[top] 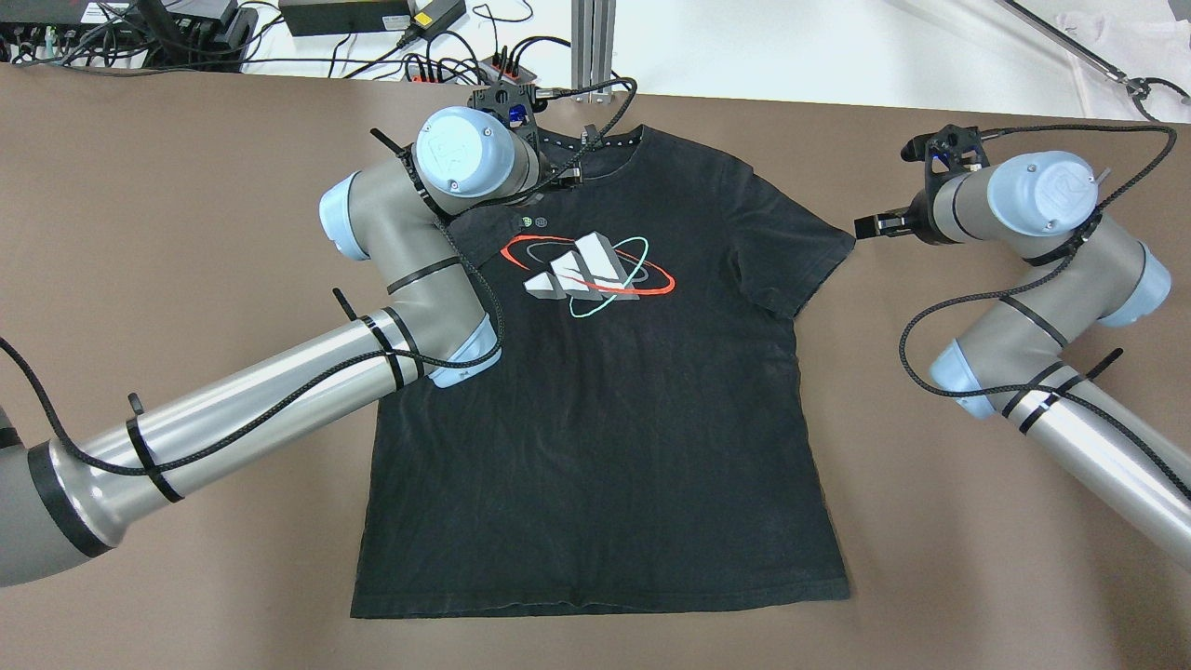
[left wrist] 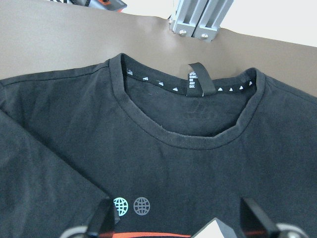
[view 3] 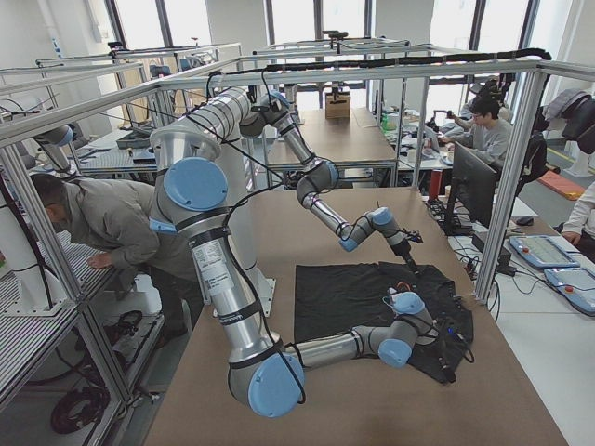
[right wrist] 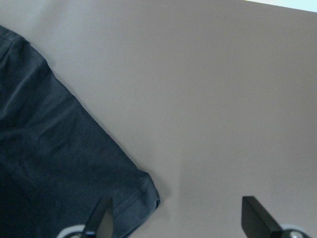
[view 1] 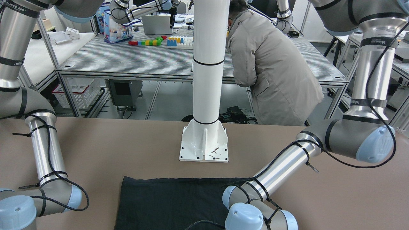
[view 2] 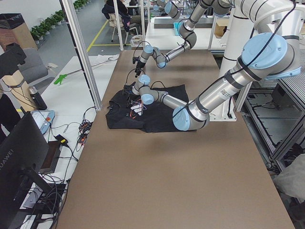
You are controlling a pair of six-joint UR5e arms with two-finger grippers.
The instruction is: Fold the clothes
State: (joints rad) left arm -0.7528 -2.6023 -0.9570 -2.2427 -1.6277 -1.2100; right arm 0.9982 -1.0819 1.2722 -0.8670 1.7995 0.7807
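The clothes are one black T-shirt (top: 605, 419) with a red, white and teal chest logo (top: 586, 270), lying flat and face up on the brown table (top: 186, 186). Its hem (view 1: 172, 201) points toward the white pillar. My left gripper (left wrist: 176, 202) hovers open over the chest just below the collar (left wrist: 188, 136), with nothing between its fingers. The left arm hides the sleeve on that side in the overhead view. My right gripper (right wrist: 177, 203) is open beside the other sleeve (right wrist: 59, 163). Its fingers are over bare table just off the sleeve's corner.
The white pillar's base (view 1: 204, 143) is bolted to the table beyond the hem. Cables and a power strip (top: 502, 65) lie past the table edge near the collar, beside an aluminium post (top: 595, 37). A person in a grey coat (view 1: 271, 70) bends over another table behind.
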